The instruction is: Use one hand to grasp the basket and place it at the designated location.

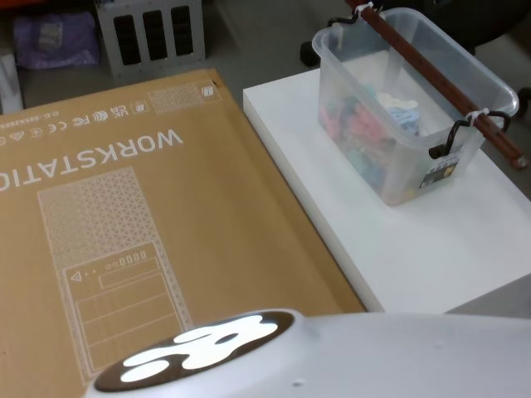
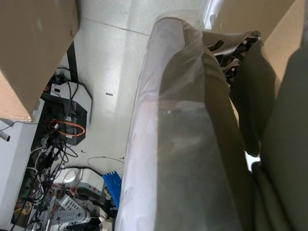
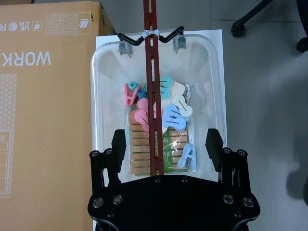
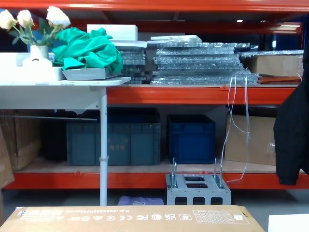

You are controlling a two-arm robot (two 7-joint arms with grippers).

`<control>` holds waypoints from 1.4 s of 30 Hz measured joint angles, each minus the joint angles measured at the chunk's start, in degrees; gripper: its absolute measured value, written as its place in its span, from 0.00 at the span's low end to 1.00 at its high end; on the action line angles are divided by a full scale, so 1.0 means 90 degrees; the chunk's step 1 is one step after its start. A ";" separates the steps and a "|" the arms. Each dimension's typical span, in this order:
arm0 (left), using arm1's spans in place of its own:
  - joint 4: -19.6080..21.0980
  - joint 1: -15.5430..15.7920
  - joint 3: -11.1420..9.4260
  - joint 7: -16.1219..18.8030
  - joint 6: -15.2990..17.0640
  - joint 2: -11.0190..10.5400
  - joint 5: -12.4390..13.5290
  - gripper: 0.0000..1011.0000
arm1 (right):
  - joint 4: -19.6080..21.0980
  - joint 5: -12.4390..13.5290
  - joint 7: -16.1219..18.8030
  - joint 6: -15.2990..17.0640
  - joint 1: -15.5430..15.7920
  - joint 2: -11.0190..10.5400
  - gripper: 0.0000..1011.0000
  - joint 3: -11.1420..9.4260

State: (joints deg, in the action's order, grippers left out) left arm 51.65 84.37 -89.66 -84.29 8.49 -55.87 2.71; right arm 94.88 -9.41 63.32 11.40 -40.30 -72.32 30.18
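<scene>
Over one basket (image 3: 206,54) hangs the right gripper (image 3: 166,134), two fingers (image 3: 119,143) apart.

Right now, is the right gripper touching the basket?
Apart. In the head view the basket stands free on the white table; in the right wrist view the right gripper hangs open above it.

Right gripper (image 3: 166,140) hangs tilted downward, its two blocky black fingers (image 3: 119,140) spread wide apart and parallel, gripping nothing, bolted dark plates (image 3: 173,199) behind them; white torso (image 1: 390,356) at head view's lower edge.
</scene>
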 joint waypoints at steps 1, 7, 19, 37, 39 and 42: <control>0.0000 0.0000 0.0000 0.0000 0.0000 0.0000 0.0000 0.00 | 0.0000 0.0000 0.0000 0.0000 0.0000 0.0000 0.99 0.0000; 0.0000 0.0000 0.0000 0.0000 0.0000 0.0000 0.0000 0.00 | 0.0000 0.0000 0.0000 0.0000 0.0000 0.0000 0.99 0.0000; 0.0000 0.0000 0.0000 0.0000 0.0000 0.0000 -0.0001 0.00 | -0.0100 -0.0049 0.0039 -0.0129 0.0080 0.0114 0.99 -0.0051; -0.0001 0.0000 0.0000 0.0000 0.0000 0.0000 0.0001 0.00 | -0.0565 -0.0554 0.0445 -0.0288 -0.0132 0.0674 0.99 0.0347; 0.0001 0.0000 0.0000 0.0000 0.0000 0.0000 0.0000 0.00 | -0.0604 -0.0585 0.0482 -0.0312 -0.0157 0.0716 0.99 0.0399; 0.0000 0.0000 0.0000 0.0000 0.0000 0.0000 0.0000 0.00 | -0.0690 -0.0639 0.0545 -0.0358 -0.0211 0.0801 0.99 0.0514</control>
State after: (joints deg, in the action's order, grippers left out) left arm 51.66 84.37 -89.66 -84.29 8.49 -55.87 2.71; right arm 88.68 -15.17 68.22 8.18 -42.20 -65.11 34.80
